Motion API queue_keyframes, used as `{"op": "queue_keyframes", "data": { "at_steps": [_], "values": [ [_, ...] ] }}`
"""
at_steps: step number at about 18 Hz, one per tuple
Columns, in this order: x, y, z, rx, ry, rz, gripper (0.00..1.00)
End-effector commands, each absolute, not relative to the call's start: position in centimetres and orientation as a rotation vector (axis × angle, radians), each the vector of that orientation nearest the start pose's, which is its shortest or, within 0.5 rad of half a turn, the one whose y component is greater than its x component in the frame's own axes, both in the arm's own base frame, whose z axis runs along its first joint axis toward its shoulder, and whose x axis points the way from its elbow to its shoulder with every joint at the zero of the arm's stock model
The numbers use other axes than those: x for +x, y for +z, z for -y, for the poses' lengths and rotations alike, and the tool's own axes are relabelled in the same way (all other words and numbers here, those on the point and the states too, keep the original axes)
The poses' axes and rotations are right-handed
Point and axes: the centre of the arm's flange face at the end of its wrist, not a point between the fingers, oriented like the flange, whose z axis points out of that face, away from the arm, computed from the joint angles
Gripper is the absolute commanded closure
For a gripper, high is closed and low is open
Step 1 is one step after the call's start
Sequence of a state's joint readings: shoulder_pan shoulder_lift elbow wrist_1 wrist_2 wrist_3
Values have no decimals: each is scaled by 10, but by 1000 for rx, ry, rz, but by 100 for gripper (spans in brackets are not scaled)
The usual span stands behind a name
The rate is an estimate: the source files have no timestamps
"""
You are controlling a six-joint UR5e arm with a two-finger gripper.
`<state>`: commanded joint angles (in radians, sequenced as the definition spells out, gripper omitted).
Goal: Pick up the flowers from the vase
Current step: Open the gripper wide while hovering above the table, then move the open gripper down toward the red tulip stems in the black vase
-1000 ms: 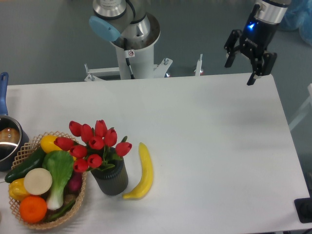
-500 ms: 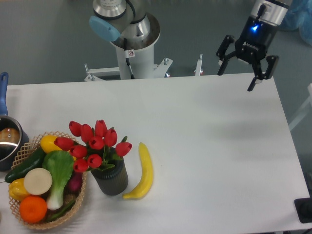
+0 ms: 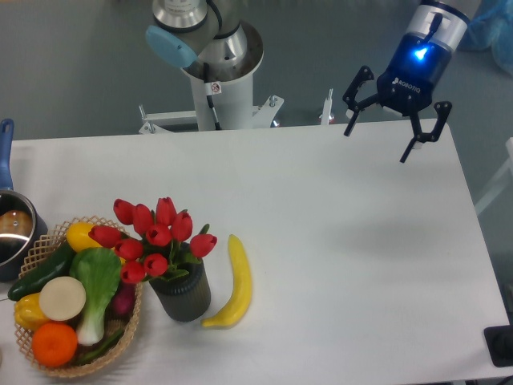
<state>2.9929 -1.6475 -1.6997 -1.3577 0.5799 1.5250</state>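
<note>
The flowers [image 3: 156, 237], a bunch of red closed tulips with green leaves, stand in the vase [image 3: 183, 295], a short dark cylinder at the front left of the white table [image 3: 337, 265]. My gripper [image 3: 377, 146] hangs open and empty above the table's far right edge, far from the flowers, fingers spread wide and slanting forward, more level than down.
A yellow banana [image 3: 232, 282] lies just right of the vase. A wicker basket [image 3: 128, 329] with vegetables and fruit sits touching the vase's left side. A steel pot with a blue handle [image 3: 8, 233] is at the left edge. The robot base [image 3: 216, 72] stands behind the table.
The gripper has turned about its axis and shifted slightly left and down; its fingers now show spread wide side by side. Flowers and vase have not moved.
</note>
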Motion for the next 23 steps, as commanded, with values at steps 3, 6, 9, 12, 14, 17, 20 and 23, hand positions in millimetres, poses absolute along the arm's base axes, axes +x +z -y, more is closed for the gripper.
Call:
{"op": "queue_keyframes", "data": {
  "at_steps": [3, 6, 9, 12, 14, 17, 20, 23],
  "values": [
    [-467, 454, -319, -2102, -130, -153, 0],
    [-467, 443, -336, -2107, -167, -171, 0],
    [-463, 436, -353, -2109, -180, -197, 0],
    [-468, 424, -359, -2106, -198, -194, 0],
    [-461, 416, -381, -2100, -195, -247, 0],
    [-453, 404, -401, -2096, -204, -305, 0],
    [-445, 397, -408, -2098, -208, -345, 0],
    [-433, 386, -415, -2095, -230, -374, 0]
  ]
}}
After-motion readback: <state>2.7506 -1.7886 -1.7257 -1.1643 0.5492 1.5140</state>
